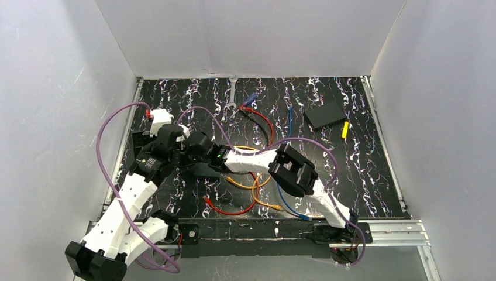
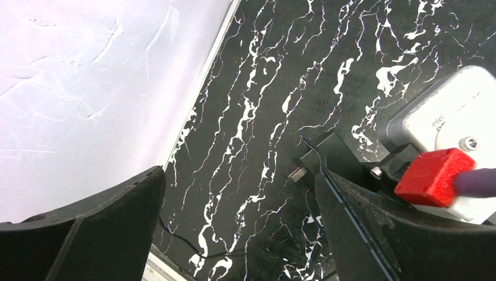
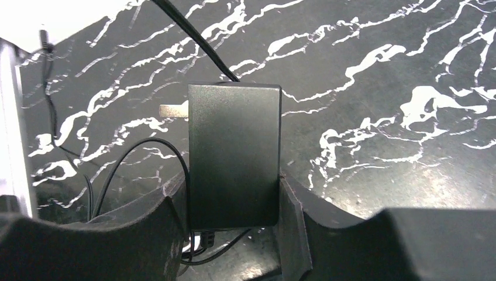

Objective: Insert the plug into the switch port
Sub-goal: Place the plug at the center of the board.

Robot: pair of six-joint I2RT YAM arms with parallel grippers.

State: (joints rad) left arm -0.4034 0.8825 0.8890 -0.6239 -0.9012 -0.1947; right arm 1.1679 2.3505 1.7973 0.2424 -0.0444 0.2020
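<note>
Here, the right arm (image 1: 292,170) is reaching across, its jaws pinching the power adapter by its two long sides over the marbled tabletop (image 3: 380,88). A thin black cable (image 3: 193,38) is running to the adapter's far edge, and a small metal tab (image 3: 174,109) is sticking out beside that edge. Whether a plug is sitting in a port cannot be told. The left arm (image 1: 131,199) is holding its jaws spread wide, gripping nothing, with one finger (image 2: 362,228) lying just beside the adapter. Both arms are meeting well to the left of the slab (image 1: 326,112) and nearer the bases, so the adapter is sitting there too. A yellow piece (image 1: 345,129) is lying just right of the slab, a wrench (image 1: 233,93) is lying to its left, and loose coloured cables (image 1: 257,181) are sprawling left of the slab.
</note>
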